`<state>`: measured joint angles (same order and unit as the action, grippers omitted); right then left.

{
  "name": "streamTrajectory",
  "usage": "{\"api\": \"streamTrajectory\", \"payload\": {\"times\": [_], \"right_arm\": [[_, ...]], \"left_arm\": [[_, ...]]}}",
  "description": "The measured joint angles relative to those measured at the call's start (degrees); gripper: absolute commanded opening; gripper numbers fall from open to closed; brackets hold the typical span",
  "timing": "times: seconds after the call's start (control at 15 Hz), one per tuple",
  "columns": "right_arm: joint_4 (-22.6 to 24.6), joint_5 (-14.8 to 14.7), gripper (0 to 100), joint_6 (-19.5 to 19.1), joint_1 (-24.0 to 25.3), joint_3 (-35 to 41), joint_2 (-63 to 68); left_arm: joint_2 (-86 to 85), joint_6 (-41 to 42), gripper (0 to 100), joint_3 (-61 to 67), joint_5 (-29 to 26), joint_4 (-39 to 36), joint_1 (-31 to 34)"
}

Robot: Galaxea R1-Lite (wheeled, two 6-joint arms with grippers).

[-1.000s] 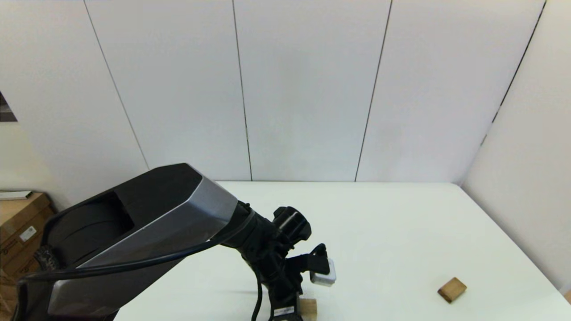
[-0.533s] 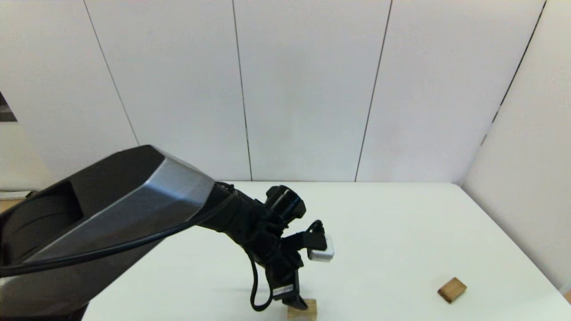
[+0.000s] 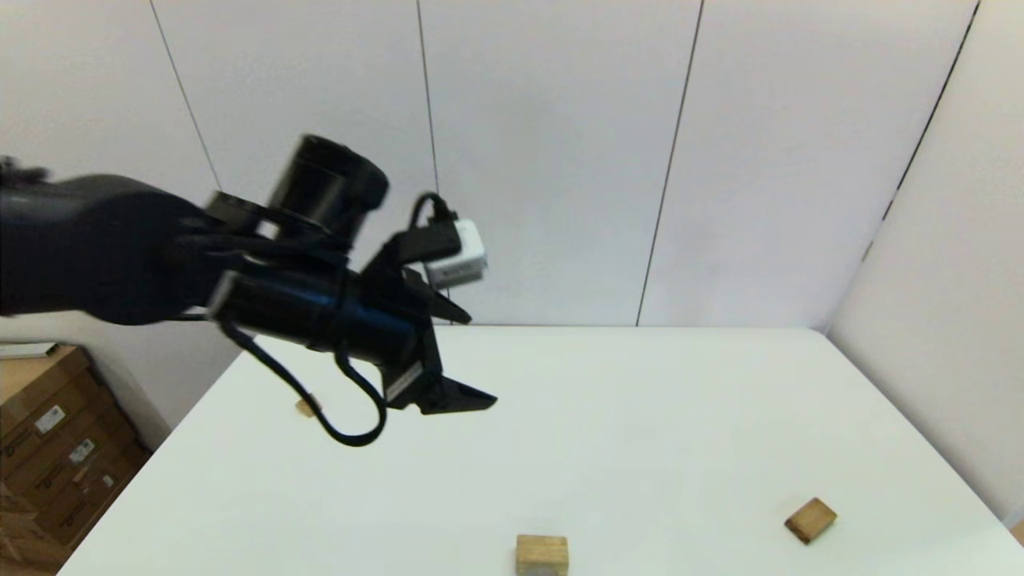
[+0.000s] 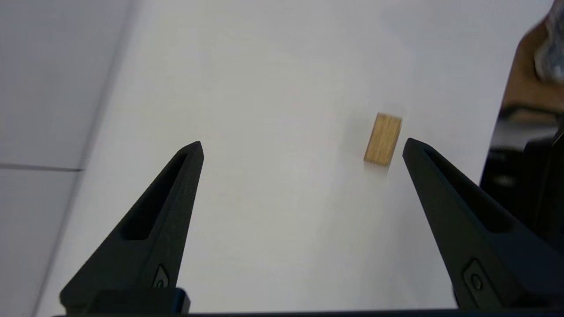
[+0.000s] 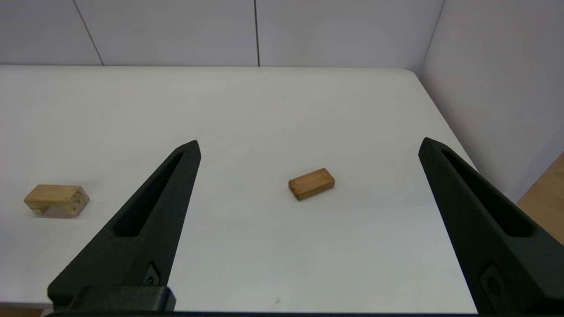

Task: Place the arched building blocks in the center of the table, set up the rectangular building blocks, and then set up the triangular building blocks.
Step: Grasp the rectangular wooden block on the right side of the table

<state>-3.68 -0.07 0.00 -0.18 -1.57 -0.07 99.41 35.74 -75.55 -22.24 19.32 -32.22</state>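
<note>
The pale arched block rests on the white table at the front centre, hollow side down in the right wrist view. From above it shows as a plain tan oblong. The darker rectangular block lies flat at the front right. A small tan triangular block sits at the far left, partly behind the arm's cable. My left gripper hangs open and empty high above the table's left half. My right gripper is open, held high, with the rectangular block ahead of it.
Cardboard boxes stand on the floor beyond the table's left edge. Grey wall panels close off the back and the right side. The table's rounded far right corner meets the wall.
My left gripper has let go of the arched block and risen high, swinging up and to the left. The block stays at the front centre.
</note>
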Motion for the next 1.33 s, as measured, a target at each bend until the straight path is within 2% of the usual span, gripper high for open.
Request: {"api": "streamTrajectory", "payload": {"times": [0.2,0.4,0.6,1.0,1.33], "right_arm": [[0.0,0.0,100,0.0,0.0,0.0,0.0],[0.0,0.0,100,0.0,0.0,0.0,0.0],[0.0,0.0,100,0.0,0.0,0.0,0.0],[0.0,0.0,100,0.0,0.0,0.0,0.0],[0.0,0.0,100,0.0,0.0,0.0,0.0]], "left_arm": [[-17.0,-7.2,100,3.0,1.3,0.5,2.4],[-33.9,-11.4,100,8.6,6.8,0.5,4.7],[-49.2,-13.7,100,18.5,10.6,0.4,13.5],[-76.7,-23.5,100,38.3,11.4,0.4,28.6],[-92.8,-27.1,100,54.2,12.0,0.2,32.1]]}}
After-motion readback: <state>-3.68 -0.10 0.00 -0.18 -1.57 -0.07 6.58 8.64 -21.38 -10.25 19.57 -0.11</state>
